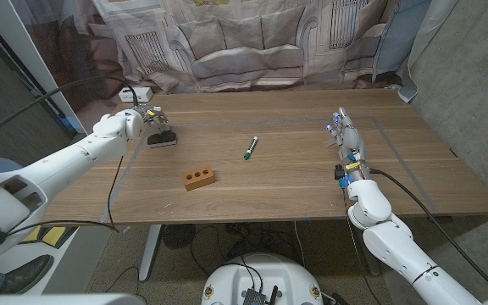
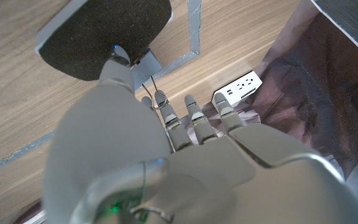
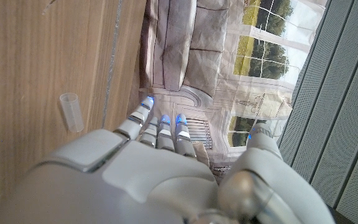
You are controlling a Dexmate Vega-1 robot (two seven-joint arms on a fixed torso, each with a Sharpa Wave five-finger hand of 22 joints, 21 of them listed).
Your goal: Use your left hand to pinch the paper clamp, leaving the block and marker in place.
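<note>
Our left hand [image 1: 145, 119] at worktop [image 1: 295, 182] far-left corner, fingers [image 2: 166, 115] part open at wire handles of paper clamp [image 1: 163, 138] — black body on wood. Open wood between block [image 1: 199, 177] and marker; clear plastic cup between marker [image 1: 250, 147] and right hand [image 1: 346, 135], which holds nothing, fingers straight. Marker's long axis slants away from us. Curtain [image 1: 252, 42] behind.

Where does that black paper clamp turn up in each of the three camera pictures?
Head view: clamp at far left, under the left hand.
Left wrist view: clamp beyond the fingers, wire handle by them.
Right wrist view: not in it.
Shared landmark: white power strip.
</note>
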